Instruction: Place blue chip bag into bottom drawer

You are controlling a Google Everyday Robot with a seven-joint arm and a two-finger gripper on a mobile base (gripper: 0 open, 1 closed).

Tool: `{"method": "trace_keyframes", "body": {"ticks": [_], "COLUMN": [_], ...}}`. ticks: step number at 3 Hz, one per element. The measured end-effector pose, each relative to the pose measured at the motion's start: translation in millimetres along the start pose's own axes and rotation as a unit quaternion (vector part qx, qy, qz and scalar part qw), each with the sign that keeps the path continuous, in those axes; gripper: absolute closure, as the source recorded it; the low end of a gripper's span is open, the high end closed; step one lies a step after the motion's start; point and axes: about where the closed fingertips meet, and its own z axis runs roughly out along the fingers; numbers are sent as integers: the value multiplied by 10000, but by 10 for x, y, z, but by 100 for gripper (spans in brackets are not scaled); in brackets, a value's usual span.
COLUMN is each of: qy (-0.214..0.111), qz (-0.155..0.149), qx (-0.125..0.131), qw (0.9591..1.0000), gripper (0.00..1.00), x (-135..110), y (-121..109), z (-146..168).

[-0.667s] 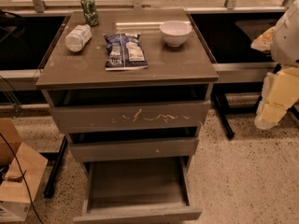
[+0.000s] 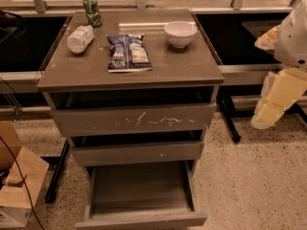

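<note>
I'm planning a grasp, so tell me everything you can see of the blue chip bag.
The blue chip bag is a flat, dark-blue, shiny foil-looking packet with white label patches, slightly crinkled. It lies flat near the middle of the cabinet top, between the plastic bottle and the white bowl, touching neither. Nothing holds it: the gripper hangs off to the right of the cabinet, well apart.
</note>
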Motion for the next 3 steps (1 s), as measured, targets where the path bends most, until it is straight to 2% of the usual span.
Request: {"method": "trace_keyframes", "body": {"ticks": [1,2,3], "qy": [-726,-1323,-1781], "qz": [91,62,-7], "qx": [25,49,-119], "qw": [9973,9912,9839], "gripper": [0,0,0], "x": [-338,-764,-1206], "y": [-22,-88,-173], "z": [136,244,423]}}
